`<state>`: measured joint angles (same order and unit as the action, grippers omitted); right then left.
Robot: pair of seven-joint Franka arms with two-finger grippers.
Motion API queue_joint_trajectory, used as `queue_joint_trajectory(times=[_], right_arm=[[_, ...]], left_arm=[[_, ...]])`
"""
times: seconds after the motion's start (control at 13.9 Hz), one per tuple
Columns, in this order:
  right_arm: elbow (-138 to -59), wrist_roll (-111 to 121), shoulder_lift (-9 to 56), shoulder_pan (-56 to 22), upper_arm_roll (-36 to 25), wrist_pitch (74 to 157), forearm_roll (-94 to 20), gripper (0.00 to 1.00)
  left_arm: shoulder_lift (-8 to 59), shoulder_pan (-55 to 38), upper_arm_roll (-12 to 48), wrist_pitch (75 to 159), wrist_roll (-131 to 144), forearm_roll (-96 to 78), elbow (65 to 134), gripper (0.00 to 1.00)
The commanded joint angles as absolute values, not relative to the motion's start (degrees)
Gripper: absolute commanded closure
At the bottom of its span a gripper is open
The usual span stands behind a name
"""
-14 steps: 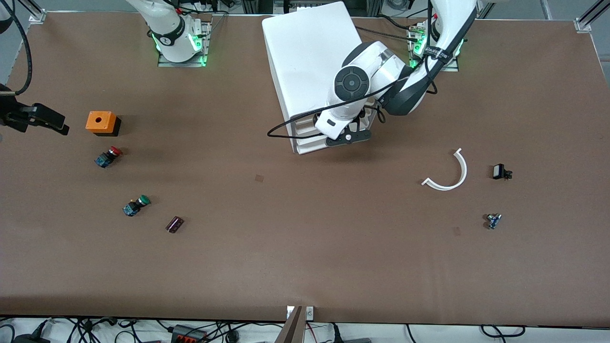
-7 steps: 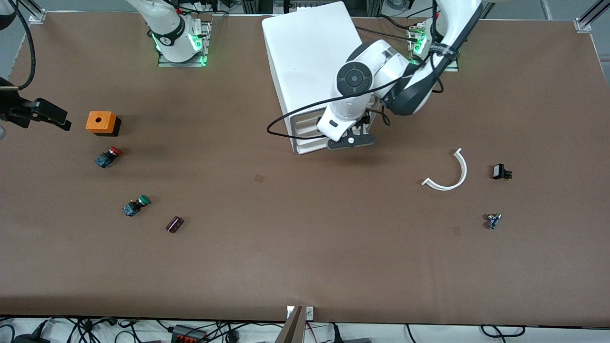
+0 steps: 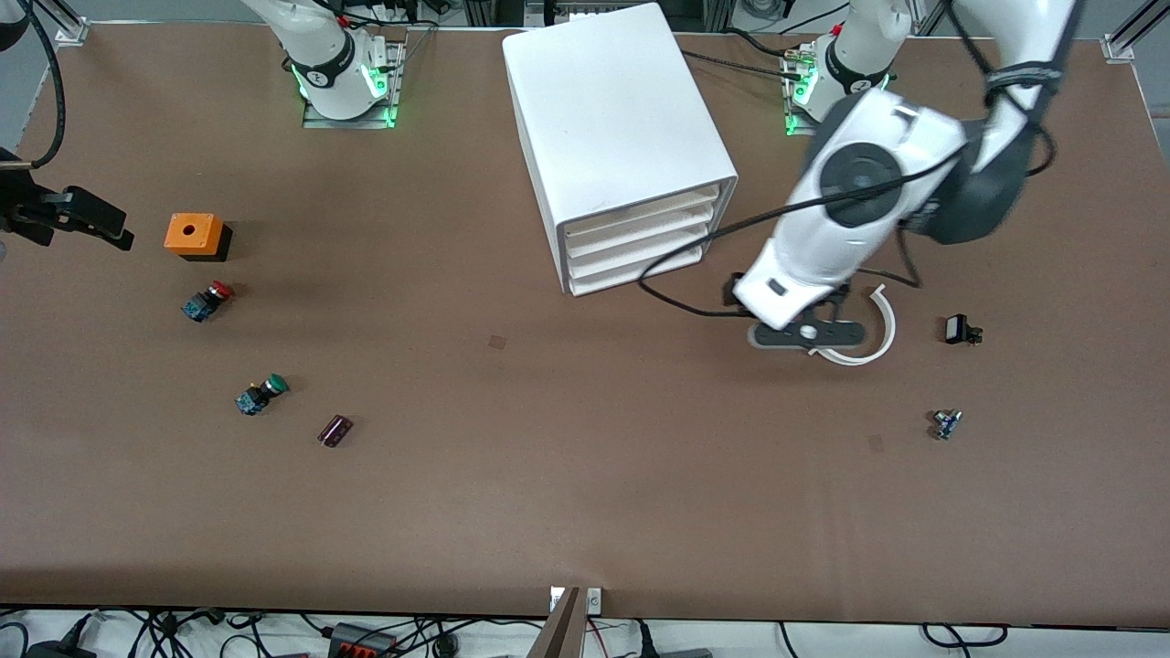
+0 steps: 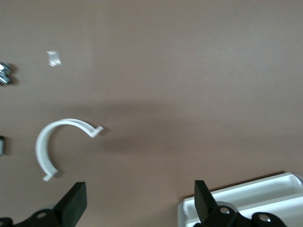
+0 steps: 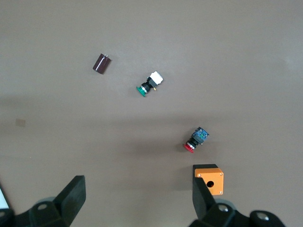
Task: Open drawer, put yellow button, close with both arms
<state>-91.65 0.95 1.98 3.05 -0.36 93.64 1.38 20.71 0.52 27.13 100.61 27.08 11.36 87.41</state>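
The white cabinet point(image 3: 617, 119) stands at the middle of the table's robot side. Its four drawers point(image 3: 637, 239) all sit pushed in; a corner of them shows in the left wrist view point(image 4: 246, 202). No yellow button shows in any view. My left gripper point(image 3: 807, 334) is open and empty, its fingers point(image 4: 75, 203) wide apart, up over the table beside the white curved strip point(image 3: 864, 329). My right gripper point(image 3: 87, 224) is open and empty point(image 5: 137, 203), waiting above the right arm's end of the table, near the orange box point(image 3: 194, 235).
A red-capped switch point(image 3: 207, 300), a green-capped switch point(image 3: 260, 394) and a dark cylinder point(image 3: 335, 429) lie toward the right arm's end. A small black part point(image 3: 960, 330) and a small metal part point(image 3: 946, 423) lie toward the left arm's end.
My left gripper has left the front of the cabinet's drawers and swung toward the left arm's end, over the curved strip. The drawers now show uncovered. The right arm has barely moved.
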Motion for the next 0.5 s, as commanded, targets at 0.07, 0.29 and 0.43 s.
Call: queue_joint_trajectory(times=[0.07, 0.29, 0.43], right_arm=[[-92.02, 1.32, 1.32, 3.34, -0.09, 93.87, 1.85, 0.00], [-92.02, 1.76, 1.23, 3.34, -0.35, 93.69, 1.58, 0.00], [-92.02, 1.67, 1.14, 3.16, -0.18, 93.69, 1.58, 0.00]], left_arm=[[14.70, 3.34, 25.68, 96.07, 12.88, 11.78, 85.60, 0.00], [6.61, 0.10, 14.10, 95.89, 0.83, 7.94, 88.76, 0.00], [3.44, -2.36, 5.49, 95.10, -4.20, 1.00, 91.13, 0.00]])
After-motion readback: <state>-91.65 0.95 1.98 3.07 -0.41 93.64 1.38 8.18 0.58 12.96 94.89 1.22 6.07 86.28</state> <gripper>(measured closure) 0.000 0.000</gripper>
